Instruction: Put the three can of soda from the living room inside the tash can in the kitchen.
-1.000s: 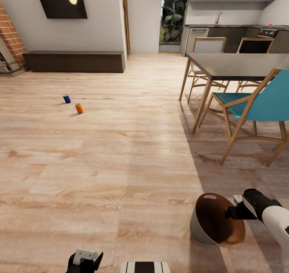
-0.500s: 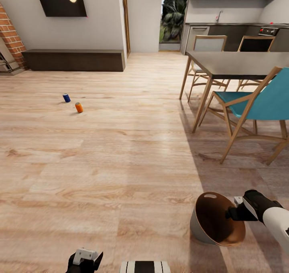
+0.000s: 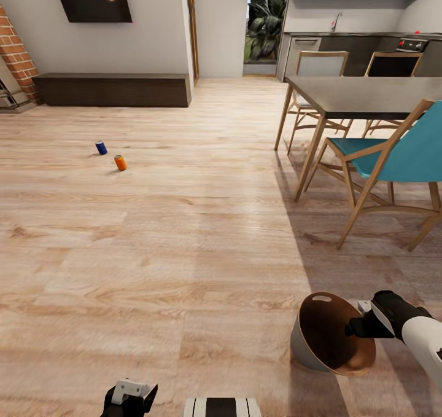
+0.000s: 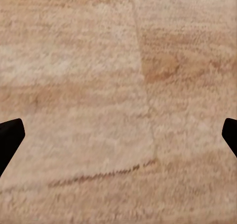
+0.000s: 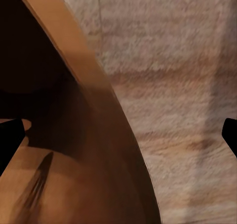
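Two cans (image 3: 110,155) sit slightly farther off than before; right gripper (image 3: 355,327) is open around the bin's rim.

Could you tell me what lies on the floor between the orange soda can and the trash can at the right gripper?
Nothing: in the head view, only bare wood floor stretches from the orange can to the trash can.

Two soda cans on the floor at ten o'clock: one blue can (image 3: 101,148), one orange can (image 3: 120,163). One trash can (image 3: 307,343) at four o'clock. One dining table (image 3: 362,94). Three chairs: one teal chair (image 3: 399,159), two wooden.
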